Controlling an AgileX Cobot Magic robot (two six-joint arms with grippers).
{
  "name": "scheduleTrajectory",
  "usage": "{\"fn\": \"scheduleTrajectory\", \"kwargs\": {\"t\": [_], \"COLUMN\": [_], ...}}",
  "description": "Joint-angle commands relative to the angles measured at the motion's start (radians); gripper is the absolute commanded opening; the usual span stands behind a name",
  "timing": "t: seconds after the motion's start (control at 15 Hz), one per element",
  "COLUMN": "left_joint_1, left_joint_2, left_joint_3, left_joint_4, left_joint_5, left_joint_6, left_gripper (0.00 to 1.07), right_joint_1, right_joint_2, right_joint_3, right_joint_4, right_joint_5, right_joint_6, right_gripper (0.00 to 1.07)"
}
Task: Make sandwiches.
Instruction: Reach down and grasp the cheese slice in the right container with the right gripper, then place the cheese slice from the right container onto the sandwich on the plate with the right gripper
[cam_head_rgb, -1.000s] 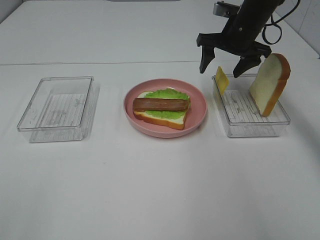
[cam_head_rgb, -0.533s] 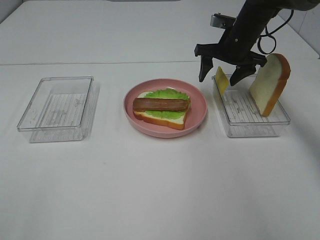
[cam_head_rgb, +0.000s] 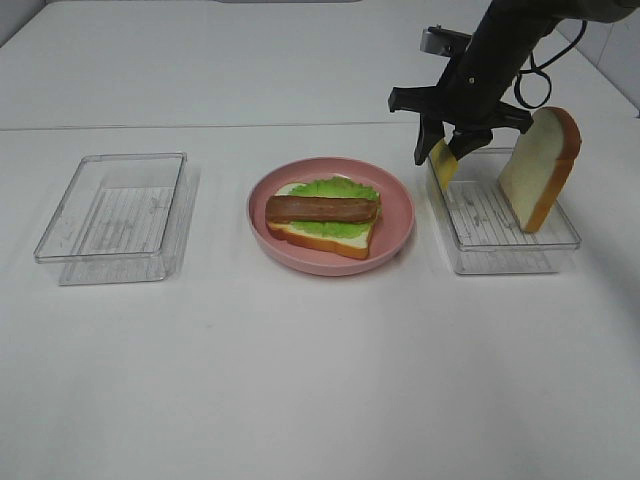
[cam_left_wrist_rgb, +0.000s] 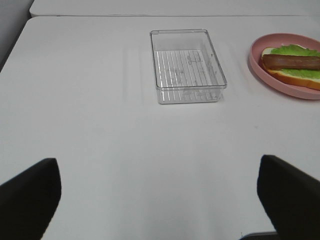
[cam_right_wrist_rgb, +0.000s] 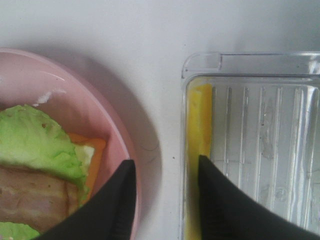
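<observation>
An open-faced sandwich (cam_head_rgb: 322, 212) of bread, green lettuce and a bacon strip lies on the pink plate (cam_head_rgb: 397, 215). A yellow cheese square (cam_head_rgb: 441, 166) stands on edge against the near-plate wall of the right clear container (cam_head_rgb: 510, 252), and a bread slice (cam_head_rgb: 540, 168) leans at the other end. My right gripper (cam_head_rgb: 444, 150) straddles the top of the cheese with its jaws half closed. In the right wrist view, a gap still shows between the fingers (cam_right_wrist_rgb: 116, 205) beside the cheese (cam_right_wrist_rgb: 199, 120). My left gripper (cam_left_wrist_rgb: 160, 197) is wide open over bare table.
An empty clear container (cam_head_rgb: 115, 215) sits left of the plate; the left wrist view shows the same container (cam_left_wrist_rgb: 186, 95) with the plate's rim (cam_left_wrist_rgb: 257, 64) to its right. The table is white, with a seam across the back.
My right gripper dropped toward the cheese square and its jaws narrowed from wide apart to close around the cheese top. Sandwich, bread slice and left gripper stayed put.
</observation>
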Motion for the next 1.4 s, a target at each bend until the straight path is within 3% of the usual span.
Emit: {"fn": "scheduleTrajectory", "kwargs": {"t": [0.07, 0.2, 0.53, 0.67, 0.87, 0.93, 1.13, 1.4], "left_joint_1": [0.002, 0.002, 0.002, 0.002, 0.002, 0.002, 0.002, 0.002], "left_joint_2": [-0.019, -0.019, -0.019, -0.019, -0.019, -0.019, -0.019, -0.019], "left_joint_3": [0.001, 0.001, 0.001, 0.001, 0.001, 0.001, 0.001, 0.001], "left_joint_4": [-0.009, -0.009, -0.009, -0.009, -0.009, -0.009, -0.009, -0.009], "left_joint_5": [-0.010, -0.010, -0.010, -0.010, -0.010, -0.010, -0.010, -0.010], "left_joint_6": [-0.004, -0.004, -0.004, -0.004, -0.004, -0.004, -0.004, -0.004], "left_gripper": [1.02, 1.02, 1.02, 1.02, 1.02, 1.02, 1.02, 1.02], "right_joint_1": [-0.004, -0.004, -0.003, -0.003, 0.000, 0.015, 0.050, 0.059], "right_joint_2": [0.005, 0.002, -0.044, -0.147, -0.210, -0.215, -0.215, -0.214], "right_joint_3": [-0.006, -0.006, -0.006, -0.006, -0.003, -0.003, -0.002, 0.246], "right_joint_4": [-0.031, -0.082, -0.077, -0.018, 0.110, 0.290, 0.451, 0.743], "right_joint_5": [0.017, 0.034, 0.074, 0.074, 0.056, 0.061, 0.043, -0.075], "right_joint_6": [0.003, 0.002, 0.003, 0.002, -0.040, -0.146, -0.240, -0.450], "right_gripper": [0.20, 0.00, 0.00, 0.00, 0.00, 0.00, 0.00, 0.00]}}
